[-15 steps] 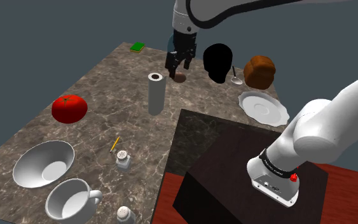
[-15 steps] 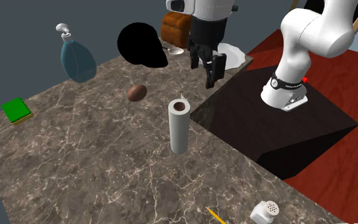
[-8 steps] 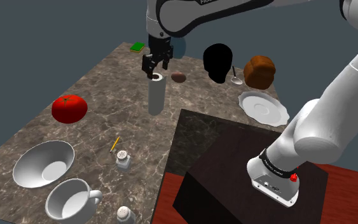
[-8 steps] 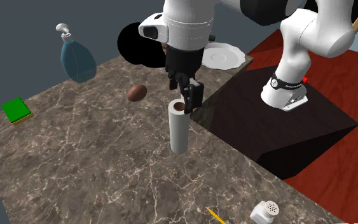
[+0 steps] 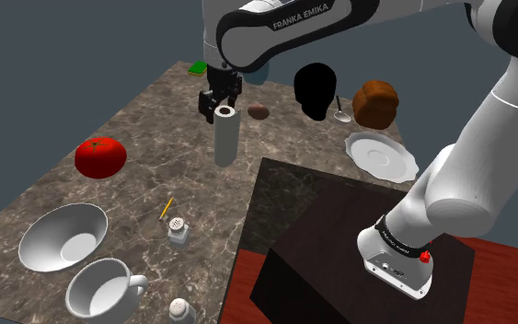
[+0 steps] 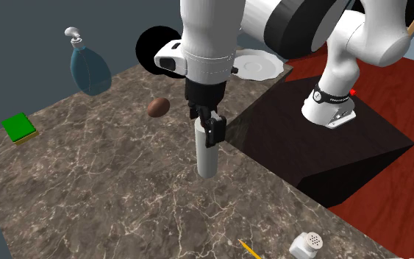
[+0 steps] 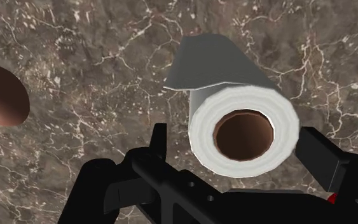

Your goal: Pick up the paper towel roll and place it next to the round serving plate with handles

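The paper towel roll [image 5: 225, 138] stands upright near the middle of the marbled counter, white with a brown core [image 7: 243, 133]. My gripper [image 5: 218, 104] has come down over its top, open, one finger on each side of the roll [image 6: 207, 156]. In the wrist view the fingertips [image 7: 158, 141] flank the roll's upper end, with a gap on one side, so nothing is clasped. The white plate [image 5: 382, 155] with a wavy rim lies at the counter's edge toward the shoulder view's right, beside the stand; it is also seen as the plate [image 6: 255, 65] behind the arm.
A brown oval object [image 5: 259, 111], a black round shape [image 5: 316, 89], a spoon [image 5: 340, 112] and a bread loaf [image 5: 376, 103] sit behind the roll. A tomato [image 5: 99, 156], bowl [image 5: 62, 237], cup [image 5: 105, 287], shaker [image 5: 179, 232] and pencil [image 5: 166, 209] lie nearer. A soap bottle [image 6: 89, 66] and a green sponge [image 6: 18, 126] are at the far edge.
My gripper moved from near the brown oval object across to the roll and sank over its top, staying open. The roll has not moved.
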You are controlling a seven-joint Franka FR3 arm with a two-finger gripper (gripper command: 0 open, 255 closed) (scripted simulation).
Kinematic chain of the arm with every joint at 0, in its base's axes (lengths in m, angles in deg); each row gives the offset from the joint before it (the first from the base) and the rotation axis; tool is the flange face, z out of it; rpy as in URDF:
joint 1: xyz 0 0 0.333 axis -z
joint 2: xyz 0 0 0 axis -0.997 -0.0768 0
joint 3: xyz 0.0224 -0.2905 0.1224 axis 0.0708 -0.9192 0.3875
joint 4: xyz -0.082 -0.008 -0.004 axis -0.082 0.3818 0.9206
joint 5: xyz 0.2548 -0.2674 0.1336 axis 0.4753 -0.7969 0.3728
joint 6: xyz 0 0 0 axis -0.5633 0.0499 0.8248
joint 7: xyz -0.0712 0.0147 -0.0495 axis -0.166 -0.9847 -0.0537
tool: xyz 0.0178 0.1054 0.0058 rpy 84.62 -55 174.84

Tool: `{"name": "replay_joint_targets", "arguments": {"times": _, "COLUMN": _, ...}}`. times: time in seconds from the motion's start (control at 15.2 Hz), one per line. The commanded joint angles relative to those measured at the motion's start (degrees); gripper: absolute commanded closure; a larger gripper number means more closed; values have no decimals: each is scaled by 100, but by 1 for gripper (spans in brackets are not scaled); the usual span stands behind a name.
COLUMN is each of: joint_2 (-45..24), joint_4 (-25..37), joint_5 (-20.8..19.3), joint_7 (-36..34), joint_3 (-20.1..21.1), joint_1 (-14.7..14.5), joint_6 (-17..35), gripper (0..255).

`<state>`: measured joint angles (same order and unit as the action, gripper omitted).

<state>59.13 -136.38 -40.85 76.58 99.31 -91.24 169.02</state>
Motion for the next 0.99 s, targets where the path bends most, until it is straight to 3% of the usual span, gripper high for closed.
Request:
{"name": "replay_joint_targets", "arguments": {"times": 0.0, "joint_2": -59, "joint_4": -37, "joint_5": -20, "joint_7": -13, "joint_3": -5, "joint_1": -1, "joint_6": 97, "gripper": 0}}
{"name": "replay_joint_targets", "arguments": {"times": 0.46, "joint_2": -59, "joint_4": -36, "joint_5": -21, "joint_7": -13, "joint_3": -5, "joint_1": -1, "joint_6": 96, "gripper": 0}}
{"name": "replay_joint_targets", "arguments": {"times": 0.53, "joint_2": -59, "joint_4": -36, "joint_5": -21, "joint_7": -13, "joint_3": -5, "joint_1": -1, "joint_6": 96, "gripper": 255}}
{"name": "replay_joint_targets", "arguments": {"times": 0.92, "joint_2": -55, "joint_4": -43, "joint_5": -19, "joint_7": -10, "joint_3": -5, "joint_1": 1, "joint_6": 99, "gripper": 255}}
